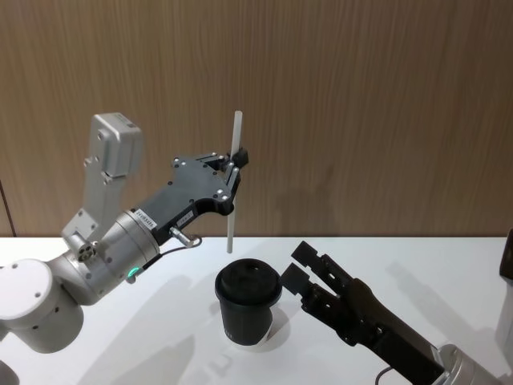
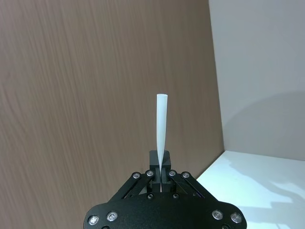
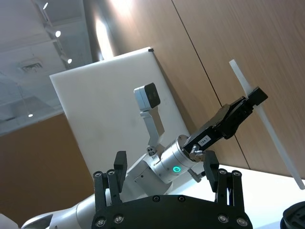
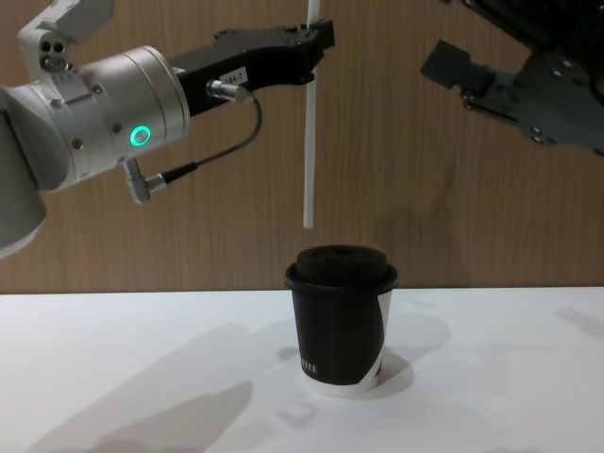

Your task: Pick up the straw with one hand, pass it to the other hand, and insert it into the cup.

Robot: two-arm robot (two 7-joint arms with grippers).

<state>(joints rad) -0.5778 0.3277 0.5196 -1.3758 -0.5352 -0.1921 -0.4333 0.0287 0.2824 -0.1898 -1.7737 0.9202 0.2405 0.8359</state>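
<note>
Wood-grain wall panelling [image 1: 361, 96] runs behind a white desk [image 1: 417, 265]; in front of it the thin white straw [image 1: 232, 228] hangs in the air, close to upright. In the chest view its lower end sits above the black domed lid, apart from it and a little left of the lid's centre, while its upper end runs out past the top of that view. The long black left gripper [image 1: 237, 164], on a silver-grey wrist with a green glowing ring, reaches in from the left; its fingers are closed on the straw's upper part, so a short length shows above them and a much longer length below. In the left wrist view the straw [image 2: 161, 133] rises from between the pinched fingers [image 2: 153, 160]. Below it the small black paper cup [image 4: 340, 321], with a white wedge on its side, stands upright on the desk. Just right of the cup, the blocky all-black right gripper [image 1: 298, 265] hovers above the desk with its fingers spread apart and nothing between them.
</note>
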